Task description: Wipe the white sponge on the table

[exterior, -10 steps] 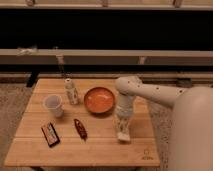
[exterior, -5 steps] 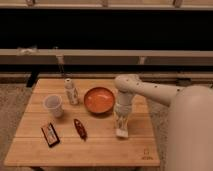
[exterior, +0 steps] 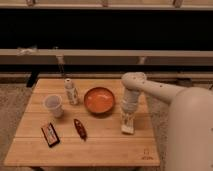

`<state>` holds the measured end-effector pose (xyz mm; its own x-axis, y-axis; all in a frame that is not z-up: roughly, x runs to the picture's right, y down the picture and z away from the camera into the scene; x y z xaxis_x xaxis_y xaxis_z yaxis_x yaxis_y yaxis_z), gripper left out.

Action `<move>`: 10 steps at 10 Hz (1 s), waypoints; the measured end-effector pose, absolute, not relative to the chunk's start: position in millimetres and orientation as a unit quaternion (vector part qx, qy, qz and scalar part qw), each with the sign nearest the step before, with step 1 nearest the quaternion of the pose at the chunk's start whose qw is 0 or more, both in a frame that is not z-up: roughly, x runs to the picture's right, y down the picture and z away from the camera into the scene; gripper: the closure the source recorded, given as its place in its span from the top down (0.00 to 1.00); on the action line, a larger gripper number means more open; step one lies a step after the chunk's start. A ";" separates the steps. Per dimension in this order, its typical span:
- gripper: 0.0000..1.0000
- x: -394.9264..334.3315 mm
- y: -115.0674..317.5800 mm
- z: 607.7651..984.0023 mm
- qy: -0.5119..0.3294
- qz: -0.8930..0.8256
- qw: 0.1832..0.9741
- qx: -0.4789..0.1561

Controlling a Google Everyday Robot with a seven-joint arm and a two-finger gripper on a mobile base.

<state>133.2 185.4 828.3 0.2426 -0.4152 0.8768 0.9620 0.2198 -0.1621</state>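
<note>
Down on the tabletop (exterior: 100, 145), the tool (exterior: 127, 125) points straight at the wood just right of the orange bowl (exterior: 99, 100), with the white sponge (exterior: 127, 130) under its tip, pressed against the planks. Whether the tool is clamped on the sponge or merely pushing on it cannot be told. Left of the bowl stands a small white labelled bottle (exterior: 71, 92), and farther left a translucent plastic cup (exterior: 53, 105). Below the bowl lies a dark reddish oblong item (exterior: 80, 128), with a flat dark packet (exterior: 49, 134) to the left of it.
</note>
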 end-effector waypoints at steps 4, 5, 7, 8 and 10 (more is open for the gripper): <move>0.00 169.4 176.7 833.4 -0.336 -0.476 0.716 -0.384; 0.00 176.6 176.3 833.6 -0.330 -0.472 0.721 -0.386; 0.00 196.7 174.3 832.6 -0.315 -0.458 0.734 -0.390; 0.00 204.5 173.2 832.1 -0.309 -0.452 0.740 -0.392; 0.00 229.0 176.6 828.5 -0.295 -0.429 0.753 -0.403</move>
<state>229.0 176.6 828.5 0.4585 -0.4076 0.7897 0.8833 0.3068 -0.3545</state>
